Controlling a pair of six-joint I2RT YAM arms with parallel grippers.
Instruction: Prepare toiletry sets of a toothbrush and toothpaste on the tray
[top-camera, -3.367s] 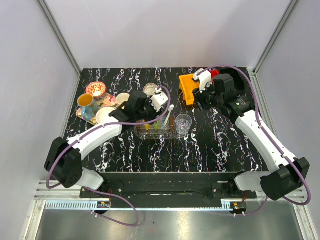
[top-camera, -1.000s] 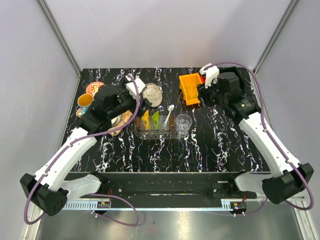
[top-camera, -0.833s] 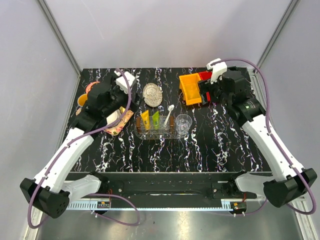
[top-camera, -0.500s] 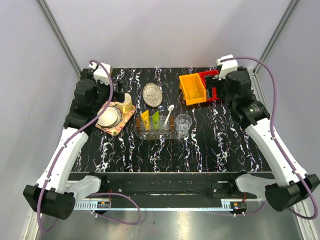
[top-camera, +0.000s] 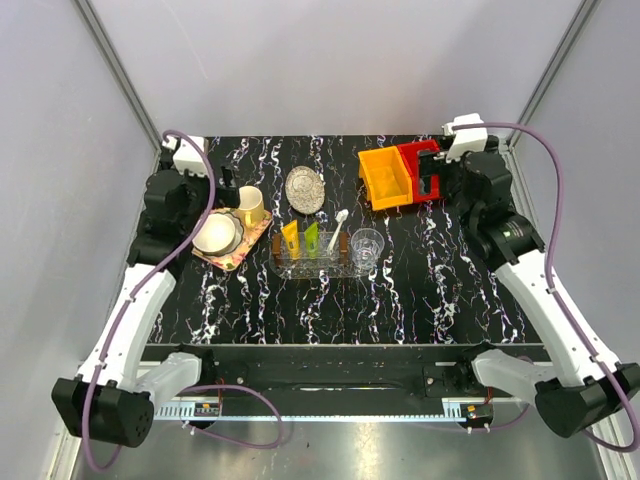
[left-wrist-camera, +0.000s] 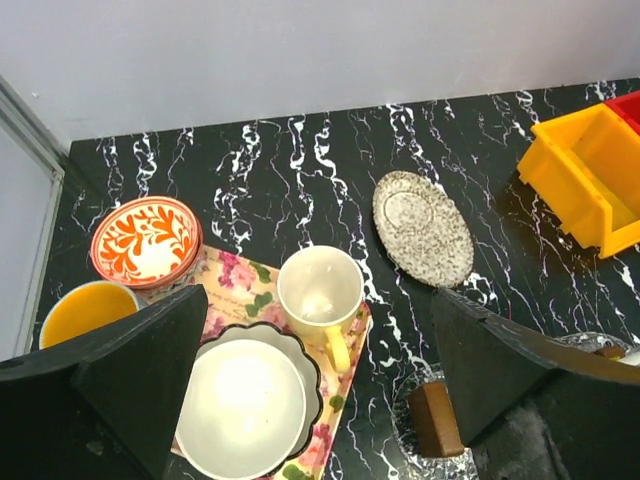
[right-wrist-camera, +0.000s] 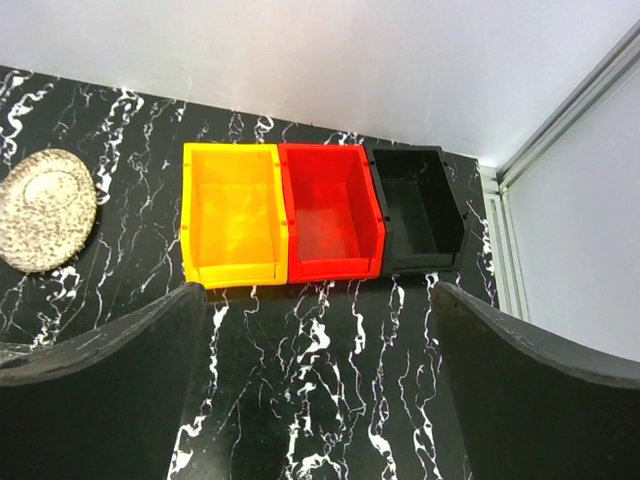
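Both arms backed off to upper corners — left gripper (left-wrist-camera: 315, 385), right gripper (right-wrist-camera: 315, 380) open, empty; keep clear of the tray (top-camera: 330, 271).

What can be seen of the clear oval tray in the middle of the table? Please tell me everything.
The tray is a clear, long oval with a textured surface. It lies flat near the middle of the black marbled table, its long side left to right in the top view. It holds an orange-yellow tube and a lime green tube side by side, with the white toothbrush right of them. A clear cup is at its right end.
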